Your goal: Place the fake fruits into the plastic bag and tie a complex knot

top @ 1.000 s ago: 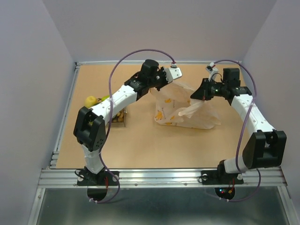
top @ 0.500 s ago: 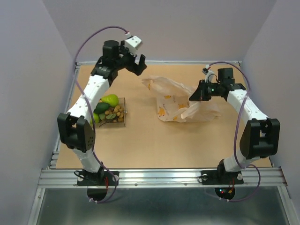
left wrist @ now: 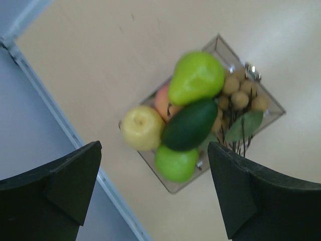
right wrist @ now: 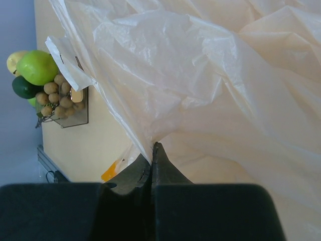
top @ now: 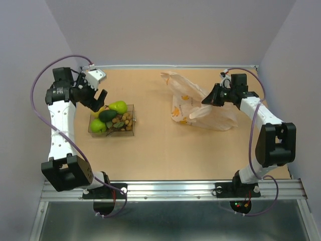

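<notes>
The fake fruits (top: 113, 116) lie heaped in a clear tray (top: 131, 128) at the table's left: a green pear (left wrist: 196, 76), a dark avocado (left wrist: 189, 124), a yellow fruit (left wrist: 142, 127), a green apple (left wrist: 175, 163) and a cluster of small tan balls (left wrist: 241, 93). My left gripper (top: 93, 99) hangs open above the tray's left end with nothing between its fingers (left wrist: 65, 175). The plastic bag (top: 200, 108), thin and whitish with orange banana prints, lies crumpled at the right. My right gripper (right wrist: 152, 145) is shut on a pinched fold of the plastic bag (right wrist: 200, 75).
A metal rail (top: 70, 115) runs along the table's left edge, close under the left gripper. The bag's loose upper end (top: 168, 78) points toward the back wall. Bare tan tabletop (top: 150, 150) lies between tray and bag and toward the near edge.
My left gripper let go of the bag, opened, and swung left to hang over the tray. The bag's left part slumped. My right gripper kept its hold.
</notes>
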Tool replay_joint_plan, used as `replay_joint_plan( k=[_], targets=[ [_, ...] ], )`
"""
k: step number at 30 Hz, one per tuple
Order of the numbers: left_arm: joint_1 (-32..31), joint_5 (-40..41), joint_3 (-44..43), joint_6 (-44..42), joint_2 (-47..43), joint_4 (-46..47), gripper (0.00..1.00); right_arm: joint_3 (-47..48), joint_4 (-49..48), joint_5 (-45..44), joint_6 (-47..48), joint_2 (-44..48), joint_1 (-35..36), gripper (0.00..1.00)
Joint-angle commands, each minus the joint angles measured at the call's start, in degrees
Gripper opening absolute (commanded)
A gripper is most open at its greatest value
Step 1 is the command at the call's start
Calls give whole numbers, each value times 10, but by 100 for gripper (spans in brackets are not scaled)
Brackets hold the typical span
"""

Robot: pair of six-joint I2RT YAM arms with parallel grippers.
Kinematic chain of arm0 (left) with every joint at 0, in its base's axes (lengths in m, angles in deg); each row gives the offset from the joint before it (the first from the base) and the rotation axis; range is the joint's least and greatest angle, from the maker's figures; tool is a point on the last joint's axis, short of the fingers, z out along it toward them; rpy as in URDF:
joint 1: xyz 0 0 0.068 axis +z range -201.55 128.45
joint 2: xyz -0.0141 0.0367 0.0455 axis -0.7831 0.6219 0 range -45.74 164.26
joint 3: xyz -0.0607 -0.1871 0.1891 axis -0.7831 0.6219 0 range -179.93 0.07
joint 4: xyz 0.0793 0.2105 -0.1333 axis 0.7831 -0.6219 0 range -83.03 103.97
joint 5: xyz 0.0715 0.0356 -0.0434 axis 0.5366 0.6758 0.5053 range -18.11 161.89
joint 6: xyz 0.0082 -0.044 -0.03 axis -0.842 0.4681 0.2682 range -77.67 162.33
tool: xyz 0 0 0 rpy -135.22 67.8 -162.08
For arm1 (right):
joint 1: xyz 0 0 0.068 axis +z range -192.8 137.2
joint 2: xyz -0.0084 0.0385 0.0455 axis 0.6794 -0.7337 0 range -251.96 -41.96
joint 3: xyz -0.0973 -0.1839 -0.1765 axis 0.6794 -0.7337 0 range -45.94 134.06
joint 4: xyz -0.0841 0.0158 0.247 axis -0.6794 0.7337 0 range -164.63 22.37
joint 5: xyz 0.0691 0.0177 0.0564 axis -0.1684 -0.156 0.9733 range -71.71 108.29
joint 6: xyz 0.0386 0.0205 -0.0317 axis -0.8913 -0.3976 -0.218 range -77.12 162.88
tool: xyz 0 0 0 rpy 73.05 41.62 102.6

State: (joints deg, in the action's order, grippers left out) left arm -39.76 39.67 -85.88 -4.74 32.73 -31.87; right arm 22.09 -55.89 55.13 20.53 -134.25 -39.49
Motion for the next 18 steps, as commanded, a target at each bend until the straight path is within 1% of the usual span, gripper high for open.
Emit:
replay_joint_plan(
  k=[1, 4, 5, 7, 8, 10, 15, 18],
  targets=[
    [2, 42, 83, -180, -48, -85, 99, -6, -34, -15, -11, 20, 9, 1],
    [2, 56, 133, -195, -63, -50, 99, -6, -34, -6, -7, 21, 11, 1],
    [2, 55, 139, -212, -61, -46, 97, -4, -34, -2, -3, 21, 13, 0],
    [2, 51, 150, -217, -46, -33, 95, -2, -32, 9, -2, 20, 13, 0],
    [2, 49, 154, -224, -40, -27, 91, -2, -32, 11, -1, 23, 12, 0],
    [2, 44, 161, -227, -24, -4, 88, -3, -32, 19, 1, 25, 12, 0],
    [2, -14, 170, -274, -10, 15, 84, -6, -31, 29, 7, 32, 12, 0],
    [2, -29, 173, -292, 8, 33, 83, -7, -28, 31, 12, 33, 13, 0]
  ],
)
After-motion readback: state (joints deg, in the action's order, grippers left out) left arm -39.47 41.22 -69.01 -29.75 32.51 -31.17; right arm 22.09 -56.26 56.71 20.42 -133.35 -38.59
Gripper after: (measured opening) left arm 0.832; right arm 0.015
